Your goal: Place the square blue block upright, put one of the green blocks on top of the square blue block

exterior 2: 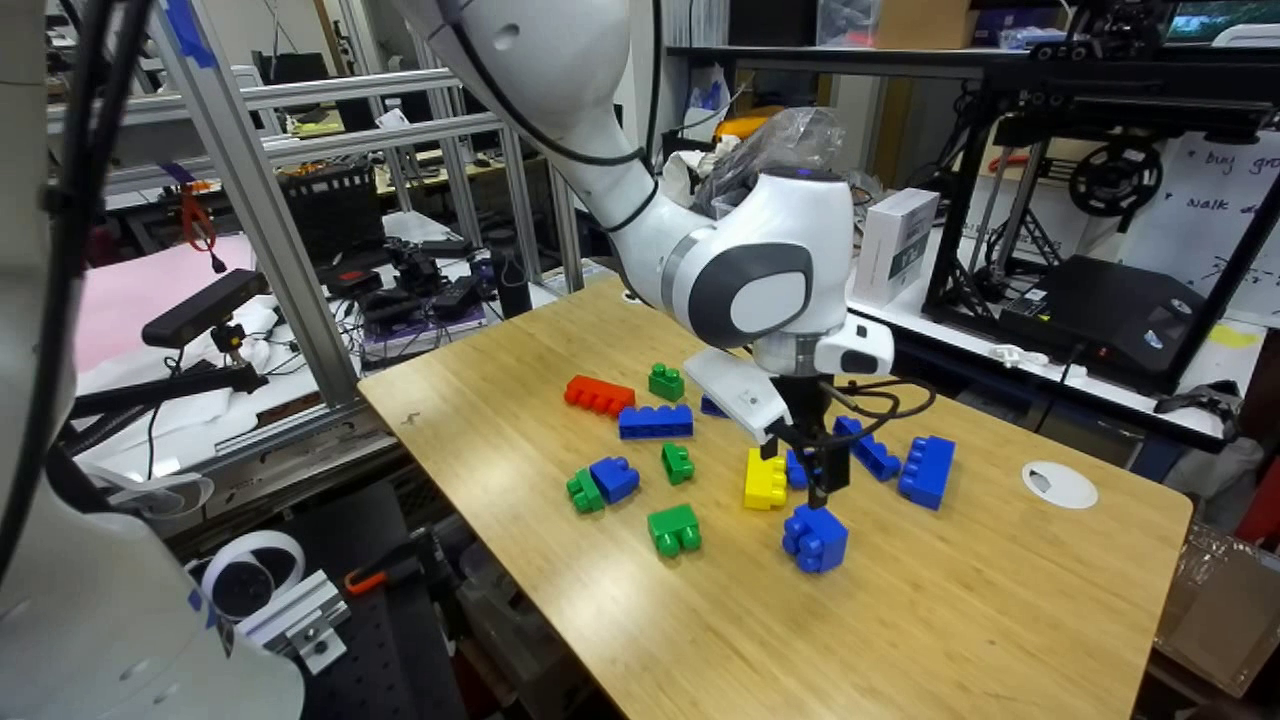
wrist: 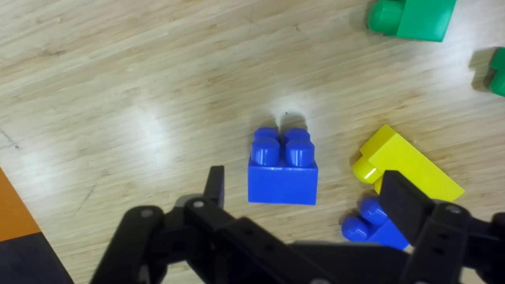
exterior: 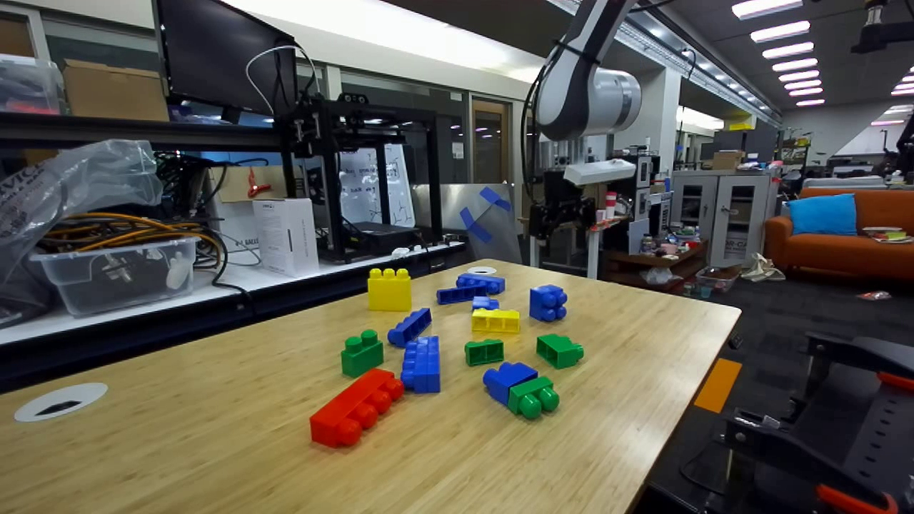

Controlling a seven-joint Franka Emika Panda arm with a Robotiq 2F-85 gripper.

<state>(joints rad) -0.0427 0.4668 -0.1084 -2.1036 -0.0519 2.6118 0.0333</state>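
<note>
Though sideways, square blue block [wrist: 282, 184], studs toward wrist view's top.

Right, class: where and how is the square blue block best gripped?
Grip the square blue block by its two plain walls, left and right in the wrist view, probably from straight above. It lies on its side, studs pointing sideways, so those walls stand upright; the rounded studs would likely hold worse.

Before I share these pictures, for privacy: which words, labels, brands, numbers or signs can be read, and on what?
"buy gro": whiteboard, cut off at the picture's edge.
"walk": same whiteboard, next word unclear.
Too small or blurred to read surely: other whiteboard writing; print on white box, panel behind it, plastic bag, grey cabinet.
</note>
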